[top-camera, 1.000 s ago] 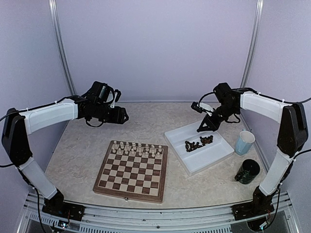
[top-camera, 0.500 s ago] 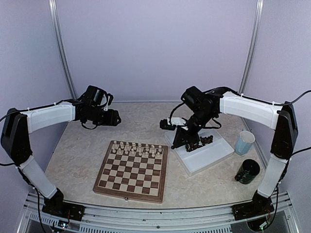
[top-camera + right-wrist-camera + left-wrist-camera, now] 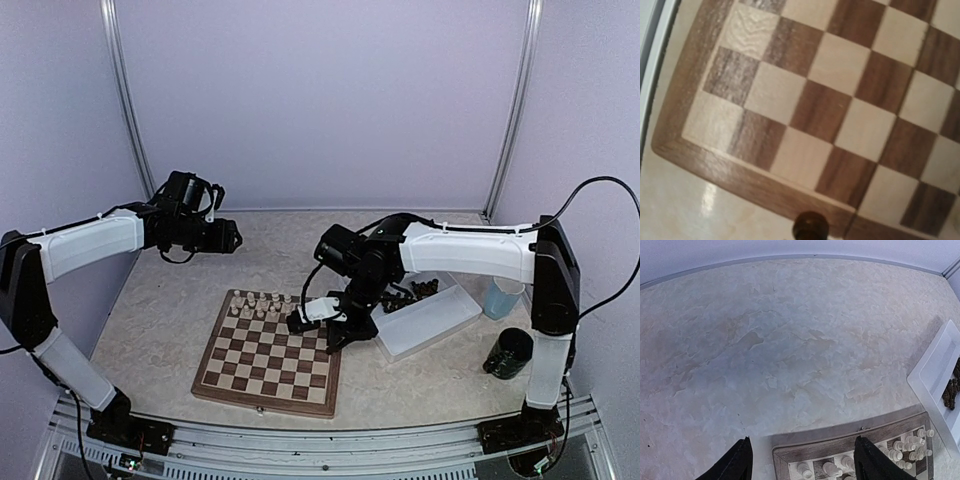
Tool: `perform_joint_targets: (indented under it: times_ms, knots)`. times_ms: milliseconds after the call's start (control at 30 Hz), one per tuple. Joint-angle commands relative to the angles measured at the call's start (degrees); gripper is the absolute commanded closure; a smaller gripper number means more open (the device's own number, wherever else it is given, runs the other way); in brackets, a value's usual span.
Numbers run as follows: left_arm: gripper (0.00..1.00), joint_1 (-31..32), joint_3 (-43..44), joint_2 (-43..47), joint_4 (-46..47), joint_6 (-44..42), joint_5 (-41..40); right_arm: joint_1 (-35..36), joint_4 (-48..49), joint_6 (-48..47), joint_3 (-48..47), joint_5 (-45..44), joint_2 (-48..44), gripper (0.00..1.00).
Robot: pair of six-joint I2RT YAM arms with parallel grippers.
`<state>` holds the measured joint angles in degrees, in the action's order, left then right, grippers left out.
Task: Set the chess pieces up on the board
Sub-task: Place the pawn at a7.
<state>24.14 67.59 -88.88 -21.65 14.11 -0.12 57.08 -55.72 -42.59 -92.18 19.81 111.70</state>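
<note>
The board (image 3: 262,400) lies in front of the arms, with cream chess pieces (image 3: 265,304) standing on its two far rows. My right gripper (image 3: 335,336) hangs low over the board's right edge. It is shut on a dark chess piece (image 3: 810,226), whose round top shows just above the board's rim (image 3: 740,175); the fingers themselves are out of that view. More dark pieces (image 3: 415,291) lie in the white tray (image 3: 435,318). My left gripper (image 3: 225,237) is raised beyond the board's far left corner, open and empty (image 3: 802,439), with cream pieces (image 3: 832,470) below it.
A pale blue cup (image 3: 502,295) and a dark cup (image 3: 511,352) stand right of the tray. The tray's end (image 3: 932,375) shows at the right of the left wrist view. Flat walls close in the back and both sides.
My right arm has swung from above the tray leftward and down to the board's right edge, still shut. My left arm has drawn back a little to the left.
</note>
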Motion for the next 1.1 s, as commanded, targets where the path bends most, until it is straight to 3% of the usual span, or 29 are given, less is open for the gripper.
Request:
perform_joint_targets:
  times_ms: [0,400,1067]
  knots:
    - [0.31,-0.1,-0.7,1.9,0.7,-1.2,-2.1,3.2,0.4,-0.7,-1.3,0.0,1.5,0.98]
    - [0.31,-0.1,-0.6,2.1,0.4,-1.1,-1.6,9.1,1.9,0.1,1.5,0.7,3.4,0.97]
    - [0.31,-0.1,-0.3,1.6,-0.5,-1.3,-1.3,11.6,3.1,0.4,2.4,-2.1,6.4,0.94]
